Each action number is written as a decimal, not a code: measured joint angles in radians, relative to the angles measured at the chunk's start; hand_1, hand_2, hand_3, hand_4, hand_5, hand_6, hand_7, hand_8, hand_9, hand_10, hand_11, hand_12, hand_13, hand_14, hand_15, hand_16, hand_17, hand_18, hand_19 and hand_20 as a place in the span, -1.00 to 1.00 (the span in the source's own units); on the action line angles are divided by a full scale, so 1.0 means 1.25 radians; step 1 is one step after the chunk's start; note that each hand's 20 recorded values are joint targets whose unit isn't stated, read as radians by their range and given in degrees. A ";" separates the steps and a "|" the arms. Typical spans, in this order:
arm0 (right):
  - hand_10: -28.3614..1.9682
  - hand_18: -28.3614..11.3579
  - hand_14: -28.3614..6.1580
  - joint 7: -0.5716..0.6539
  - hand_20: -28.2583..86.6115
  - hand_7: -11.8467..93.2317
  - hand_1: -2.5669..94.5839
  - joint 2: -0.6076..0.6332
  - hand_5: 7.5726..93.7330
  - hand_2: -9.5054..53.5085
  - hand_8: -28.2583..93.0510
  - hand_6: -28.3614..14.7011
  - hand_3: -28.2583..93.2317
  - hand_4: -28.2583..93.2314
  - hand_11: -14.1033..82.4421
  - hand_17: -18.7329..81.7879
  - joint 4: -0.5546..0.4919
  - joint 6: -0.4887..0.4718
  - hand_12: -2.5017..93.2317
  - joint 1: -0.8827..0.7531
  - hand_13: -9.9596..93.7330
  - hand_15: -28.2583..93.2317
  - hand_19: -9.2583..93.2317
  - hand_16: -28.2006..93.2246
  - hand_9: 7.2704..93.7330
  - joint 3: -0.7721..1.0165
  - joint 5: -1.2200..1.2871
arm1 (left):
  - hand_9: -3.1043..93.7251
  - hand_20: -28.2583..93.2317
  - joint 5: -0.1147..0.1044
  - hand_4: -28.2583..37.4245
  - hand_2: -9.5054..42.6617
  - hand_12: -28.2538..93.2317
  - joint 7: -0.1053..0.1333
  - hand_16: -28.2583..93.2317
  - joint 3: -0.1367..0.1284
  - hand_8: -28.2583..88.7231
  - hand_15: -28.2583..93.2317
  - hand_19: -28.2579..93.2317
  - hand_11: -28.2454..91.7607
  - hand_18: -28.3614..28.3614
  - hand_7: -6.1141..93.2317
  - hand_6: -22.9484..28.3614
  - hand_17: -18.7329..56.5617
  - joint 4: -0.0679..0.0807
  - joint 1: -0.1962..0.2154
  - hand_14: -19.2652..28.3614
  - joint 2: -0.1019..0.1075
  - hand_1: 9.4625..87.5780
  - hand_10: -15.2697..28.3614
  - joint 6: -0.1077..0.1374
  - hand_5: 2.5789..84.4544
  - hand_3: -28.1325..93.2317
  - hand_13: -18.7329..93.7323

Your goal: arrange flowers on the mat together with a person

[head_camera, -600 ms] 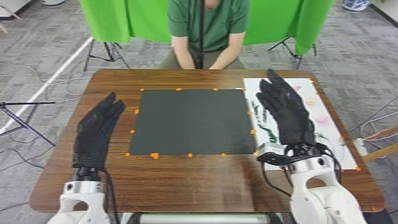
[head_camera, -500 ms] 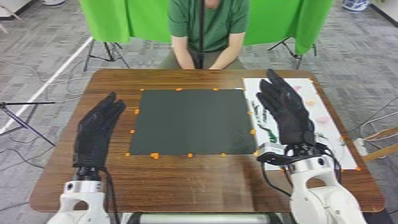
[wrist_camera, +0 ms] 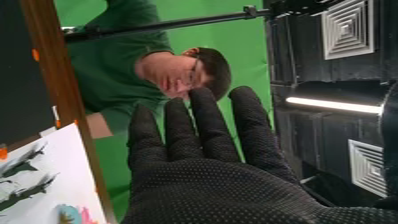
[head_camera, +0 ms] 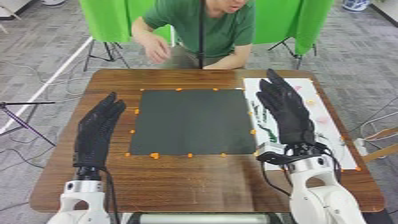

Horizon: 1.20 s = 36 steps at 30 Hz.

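In the head view my left hand point(head_camera: 96, 135) is open with straight fingers, over the table left of the dark mat point(head_camera: 193, 122). My right hand point(head_camera: 286, 110) is open too, above the white sheet point(head_camera: 329, 132) right of the mat. On that sheet lie green stems point(head_camera: 269, 131) and pink flowers point(head_camera: 322, 119), partly hidden by the hand. The mat bears no flowers. In the right wrist view the right hand point(wrist_camera: 209, 187) has straight, slightly spread fingers holding nothing; green stems point(wrist_camera: 28, 192) and pink petals point(wrist_camera: 86, 215) lie on the white sheet point(wrist_camera: 67, 165).
Orange pieces point(head_camera: 155, 156) are spaced around the mat's edges on the wooden table point(head_camera: 213, 182). A person in a green shirt point(head_camera: 226, 37) is at the far edge, one arm raised beyond it. A dark vertical pole point(head_camera: 202, 35) stands in front of the person.
The person has leaned over to one side and lifted one hand up and outward from the lap. Both of my hands have kept still.
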 measured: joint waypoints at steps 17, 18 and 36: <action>-0.12 -0.05 0.07 0.007 -0.15 -0.63 -0.66 0.000 -0.49 -0.93 -0.66 0.15 0.56 -0.86 -0.67 -0.38 0.000 -0.008 -0.75 -0.001 -0.39 -0.47 -0.82 -0.40 -0.43 -0.004 0.002 | -0.05 -0.25 0.000 -0.86 -0.86 -0.33 -0.006 -0.49 0.000 -0.62 -0.40 -0.50 -0.35 0.40 -0.72 -0.01 -0.36 0.000 -0.002 0.41 0.000 -0.62 0.25 -0.001 0.00 0.56 -0.12; -0.12 -0.05 0.07 0.007 -0.15 -0.63 -0.66 0.000 -0.49 -0.93 -0.66 0.15 0.56 -0.86 -0.67 -0.38 0.000 -0.008 -0.75 -0.001 -0.39 -0.47 -0.82 -0.40 -0.43 -0.005 0.002 | -0.05 -0.25 0.000 -0.86 -0.86 -0.33 -0.007 -0.49 0.000 -0.62 -0.40 -0.50 -0.35 0.40 -0.72 -0.01 -0.36 0.000 -0.002 0.41 0.000 -0.62 0.26 -0.001 0.00 0.56 -0.12; -0.12 -0.05 0.07 0.010 -0.15 -0.63 -0.66 -0.001 -0.49 -0.93 -0.66 0.15 0.55 -0.86 -0.67 -0.38 0.000 -0.007 -0.75 -0.001 -0.39 -0.46 -0.82 -0.40 -0.43 -0.007 0.003 | -0.05 -0.26 -0.002 -0.86 -0.87 -0.33 -0.009 -0.49 0.000 -0.62 -0.40 -0.50 -0.35 0.41 -0.71 -0.01 -0.36 0.000 -0.003 0.42 0.000 -0.62 0.25 -0.001 0.00 0.56 -0.12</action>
